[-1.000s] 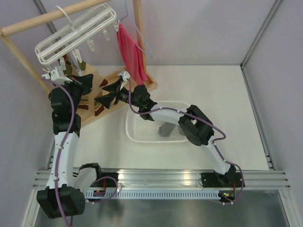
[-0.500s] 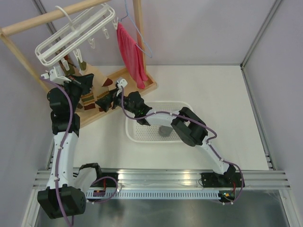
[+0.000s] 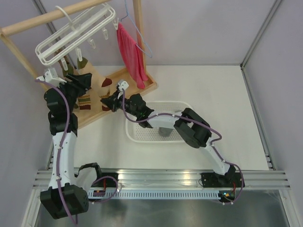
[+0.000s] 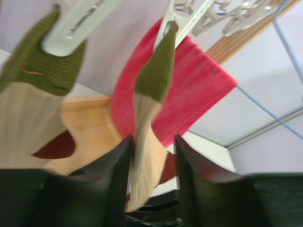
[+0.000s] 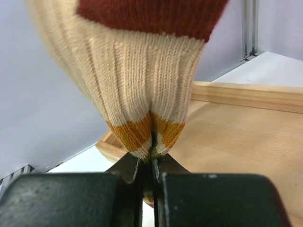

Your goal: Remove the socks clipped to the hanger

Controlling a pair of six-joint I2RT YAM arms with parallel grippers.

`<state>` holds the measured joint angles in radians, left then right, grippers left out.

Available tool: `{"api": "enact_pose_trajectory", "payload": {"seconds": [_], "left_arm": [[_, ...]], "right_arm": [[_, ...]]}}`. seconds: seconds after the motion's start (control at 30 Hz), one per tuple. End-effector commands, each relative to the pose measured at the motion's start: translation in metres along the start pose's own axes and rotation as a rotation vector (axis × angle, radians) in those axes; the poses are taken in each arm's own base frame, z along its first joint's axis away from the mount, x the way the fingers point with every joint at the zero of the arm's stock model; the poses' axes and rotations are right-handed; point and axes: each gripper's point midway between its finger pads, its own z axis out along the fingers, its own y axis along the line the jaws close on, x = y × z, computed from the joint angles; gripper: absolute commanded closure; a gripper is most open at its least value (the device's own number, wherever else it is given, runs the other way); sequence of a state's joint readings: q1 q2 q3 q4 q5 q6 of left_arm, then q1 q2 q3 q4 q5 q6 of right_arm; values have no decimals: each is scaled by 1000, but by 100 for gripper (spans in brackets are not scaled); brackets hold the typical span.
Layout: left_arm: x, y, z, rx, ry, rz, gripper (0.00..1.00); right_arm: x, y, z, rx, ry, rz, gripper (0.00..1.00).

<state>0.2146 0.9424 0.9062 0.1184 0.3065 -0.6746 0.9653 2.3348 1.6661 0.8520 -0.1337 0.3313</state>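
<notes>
Two socks (image 4: 151,80) beneath hanger clips (image 4: 71,21)

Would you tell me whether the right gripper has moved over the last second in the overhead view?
Yes. The right gripper slid slightly toward the white basket, away from the red cloth, and shut on a sock.

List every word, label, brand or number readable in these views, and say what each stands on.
None. No readable print shows on the white plastic clip hanger, the knitted patterned socks, the red cloth or the white mesh basket.
</notes>
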Motion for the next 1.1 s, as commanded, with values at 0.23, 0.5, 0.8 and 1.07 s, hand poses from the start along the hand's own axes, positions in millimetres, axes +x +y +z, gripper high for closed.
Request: {"api": "enact_pose_trajectory", "payload": {"seconds": [0.23,0.5,0.8,1.07], "left_arm": [[-21,21,-4,-126,-61,-28,14],[-29,3,-4,-13,-81,69,14],[-30,-15,-2,146,-75,86,13],[-30,-14,2,243,-73,23,13]], "right_arm": [[-75,57,-21,-20,-54,-49,99],[-75,65,-36,17,-14,-72,99],[-81,79,-64,47,18,-89,99],[-91,90,-81,34,26,-90,99]]}}
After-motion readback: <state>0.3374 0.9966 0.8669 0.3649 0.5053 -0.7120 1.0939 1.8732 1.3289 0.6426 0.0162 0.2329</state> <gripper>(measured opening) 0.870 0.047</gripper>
